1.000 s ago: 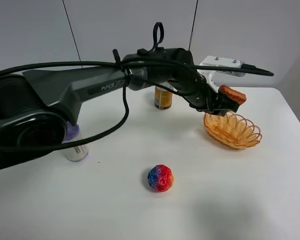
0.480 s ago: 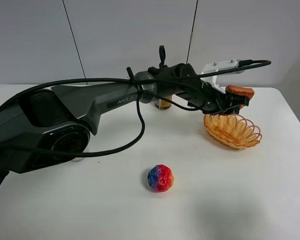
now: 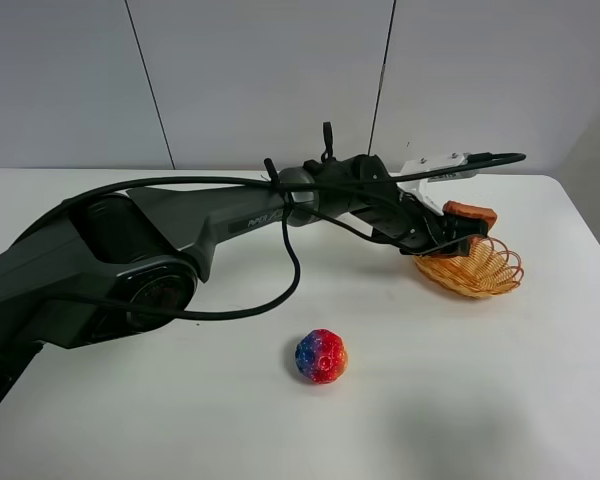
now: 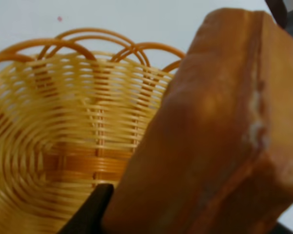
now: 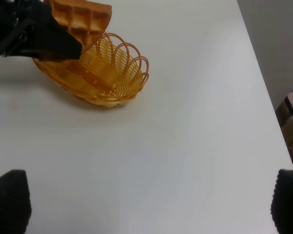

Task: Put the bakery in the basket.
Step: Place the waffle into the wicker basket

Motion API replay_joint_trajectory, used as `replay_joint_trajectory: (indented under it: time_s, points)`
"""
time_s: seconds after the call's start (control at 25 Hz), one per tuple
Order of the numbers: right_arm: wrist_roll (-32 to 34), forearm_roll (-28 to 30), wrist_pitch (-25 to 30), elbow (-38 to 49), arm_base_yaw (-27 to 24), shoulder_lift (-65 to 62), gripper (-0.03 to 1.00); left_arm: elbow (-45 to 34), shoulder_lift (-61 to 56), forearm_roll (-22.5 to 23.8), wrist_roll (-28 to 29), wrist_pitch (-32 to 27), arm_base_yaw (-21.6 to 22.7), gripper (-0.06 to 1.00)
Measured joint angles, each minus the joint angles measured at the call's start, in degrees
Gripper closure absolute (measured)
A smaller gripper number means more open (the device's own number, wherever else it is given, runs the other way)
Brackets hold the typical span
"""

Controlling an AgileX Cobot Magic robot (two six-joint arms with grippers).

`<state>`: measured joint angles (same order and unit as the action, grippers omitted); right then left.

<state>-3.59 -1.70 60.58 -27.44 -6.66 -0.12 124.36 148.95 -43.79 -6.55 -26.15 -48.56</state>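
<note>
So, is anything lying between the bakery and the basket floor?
Nothing. The left wrist view shows only bare weave in the basket below the held bakery; the right wrist view shows the same.

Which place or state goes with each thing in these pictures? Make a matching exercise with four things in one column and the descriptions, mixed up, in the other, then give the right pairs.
Column one
1. bakery
2. basket
3. ball
4. right end effector

Column two
A. open, nothing between its fingers
B. held by the left end effector just over the wicker rim
C. standing on the table, nothing lying in it yet
D. lying alone in the open, apart from both arms

Pairs: 1-B, 2-C, 3-D, 4-A
</note>
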Motion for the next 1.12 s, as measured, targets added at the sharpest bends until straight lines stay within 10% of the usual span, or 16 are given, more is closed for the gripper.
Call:
replay_joint_trajectory:
  time_s: [0.28, 0.56, 0.92, 1.12]
  points:
    - [0.00, 0.00, 0.00, 0.00, 0.00, 0.00, -0.02, 0.06, 0.00, -0.48, 0.00, -1.06, 0.00, 0.52]
    - [0.00, 0.00, 0.00, 0.00, 0.00, 0.00, -0.02, 0.06, 0.00, -2.11, 1.31, -1.48, 0.00, 0.18]
    - [0.00, 0.00, 0.00, 0.00, 0.00, 0.00, -0.02, 0.06, -2.17, -2.68, 3.49, -1.06, 0.14, 0.16]
    - [0.00, 0.00, 0.00, 0.00, 0.00, 0.00, -0.02, 0.06, -10.86, 4.58, 3.70, 0.85, 2.47, 0.16]
